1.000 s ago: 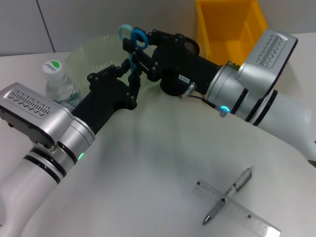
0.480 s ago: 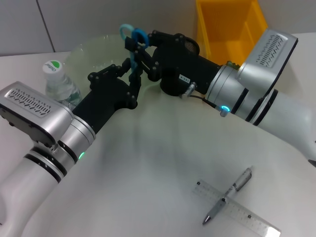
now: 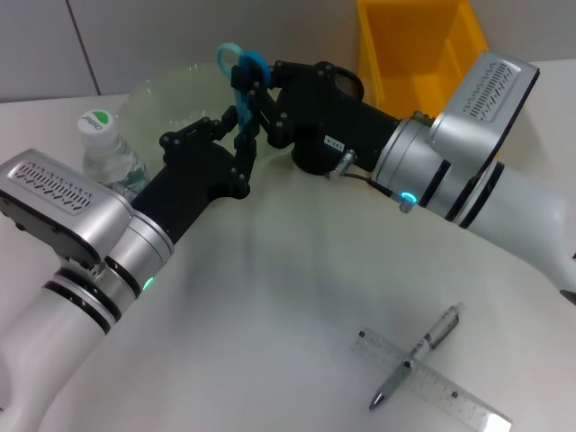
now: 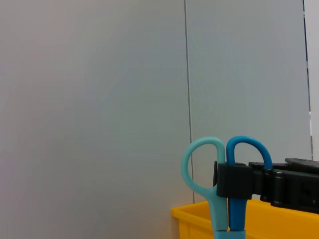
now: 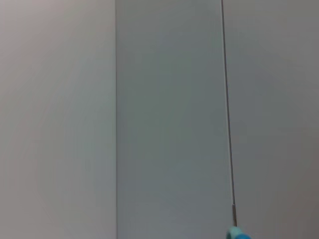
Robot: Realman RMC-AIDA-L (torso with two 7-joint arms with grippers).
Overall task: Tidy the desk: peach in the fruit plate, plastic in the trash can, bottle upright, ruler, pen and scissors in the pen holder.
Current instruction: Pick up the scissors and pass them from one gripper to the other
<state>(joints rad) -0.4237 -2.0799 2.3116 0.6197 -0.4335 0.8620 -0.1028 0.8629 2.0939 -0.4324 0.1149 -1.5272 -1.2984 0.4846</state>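
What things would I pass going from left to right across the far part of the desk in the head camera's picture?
Water bottle → pale green fruit plate → blue scissors, held up between the two arms → yellow bin.

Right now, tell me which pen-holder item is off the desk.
The scissors, held up between both grippers. The pen and ruler lie crossed on the desk.

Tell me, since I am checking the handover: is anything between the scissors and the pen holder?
I cannot tell. The scissors, handles up, are held between the left gripper and right gripper; no pen holder is identifiable.
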